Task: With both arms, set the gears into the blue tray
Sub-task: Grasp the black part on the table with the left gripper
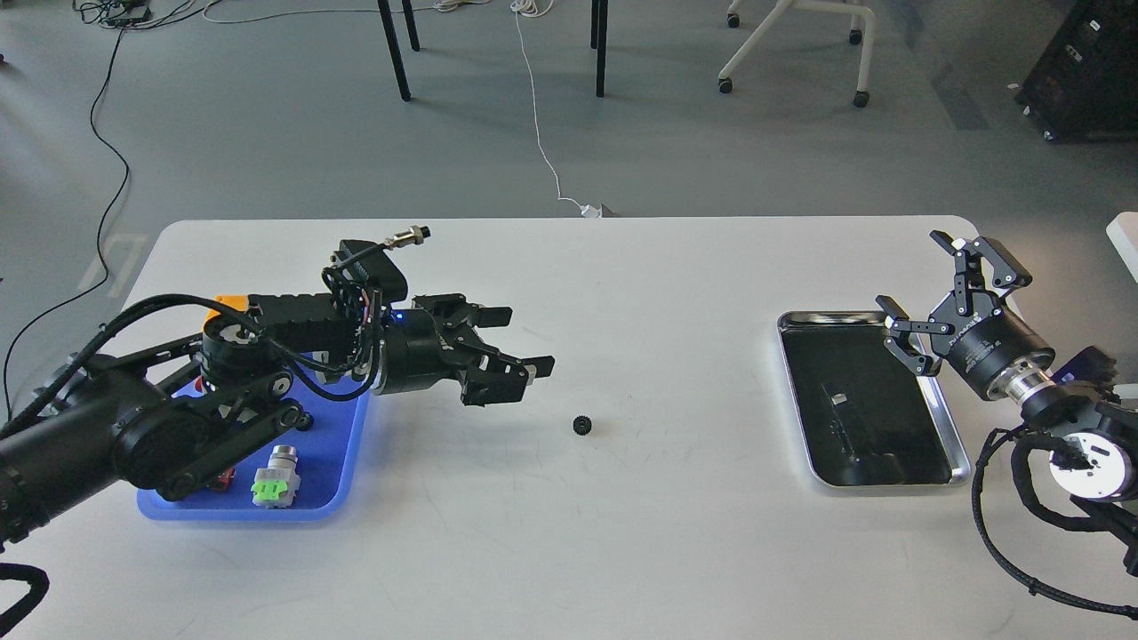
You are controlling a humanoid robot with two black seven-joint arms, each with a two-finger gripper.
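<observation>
Left gripper (520,342) wide open, empty, hovering left of small black toothed gear (583,426) on white table (622,533). Best approach: centre fingers over gear, descend straight, close gently. Right gripper (933,293) open, empty, beside shiny steel tray (951,444). Bright-blue plastic tray (333,471) half hidden by left arm; possible second gear (305,420) there, unclear.

black gear (583,426), blue tray (338,444)

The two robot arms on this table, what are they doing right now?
They are sorting small parts. The left gripper is open above the table, just left of a black gear lying loose on the white surface. The blue tray beneath that arm already holds a green-faced switch. The right gripper is open and empty over the steel tray.
</observation>
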